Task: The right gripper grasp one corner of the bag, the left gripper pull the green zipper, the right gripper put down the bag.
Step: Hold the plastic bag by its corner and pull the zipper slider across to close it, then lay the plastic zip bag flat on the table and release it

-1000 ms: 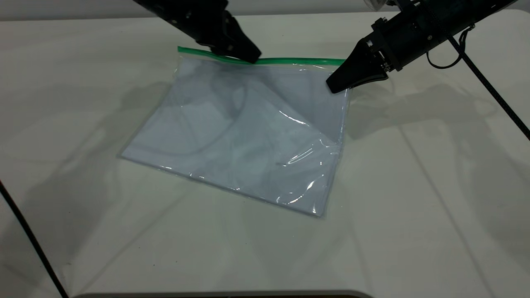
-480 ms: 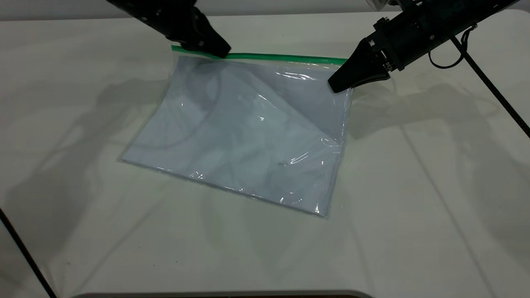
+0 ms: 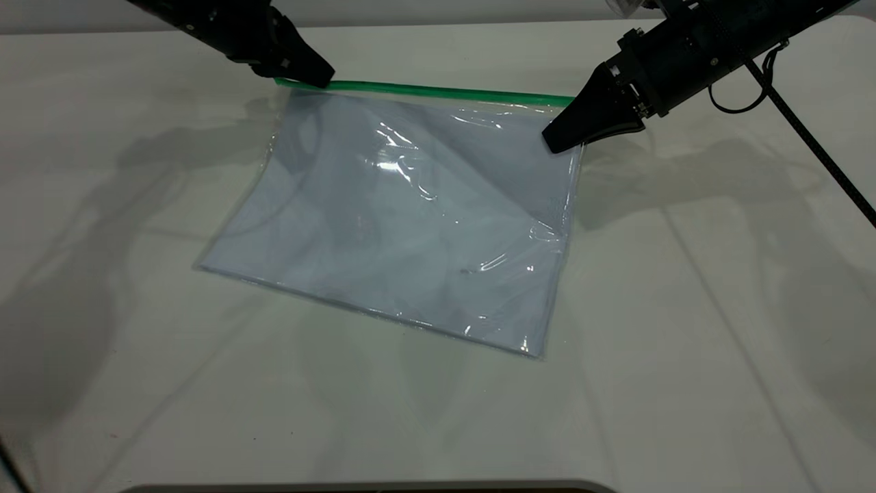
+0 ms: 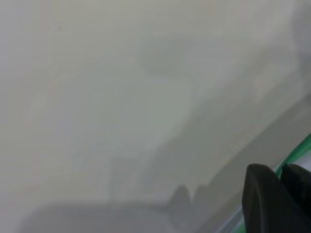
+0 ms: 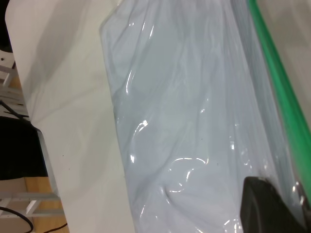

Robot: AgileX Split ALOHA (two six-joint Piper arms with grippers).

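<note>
The bag (image 3: 410, 219) is a clear pouch with white sheets inside. It lies on the table with its far edge lifted. The green zipper (image 3: 438, 91) runs along that far edge. My left gripper (image 3: 320, 79) is shut on the zipper near its left end. In the left wrist view its dark fingers (image 4: 265, 204) pinch the green strip (image 4: 297, 154). My right gripper (image 3: 556, 142) is shut on the corner of the bag (image 3: 573, 115), where the green strip ends at the right. In the right wrist view one finger (image 5: 266, 208) presses on the plastic (image 5: 184, 121) beside the green zipper (image 5: 282, 97).
The white table (image 3: 684, 308) stretches around the bag. A black cable (image 3: 814, 147) runs down from the right arm at the far right. The table's edge (image 5: 34, 116) shows in the right wrist view, with floor and cables beyond it.
My left gripper has slid left along the green zipper, from about its middle to near its left end. The bag's far edge has stretched out straighter. The right gripper has stayed put.
</note>
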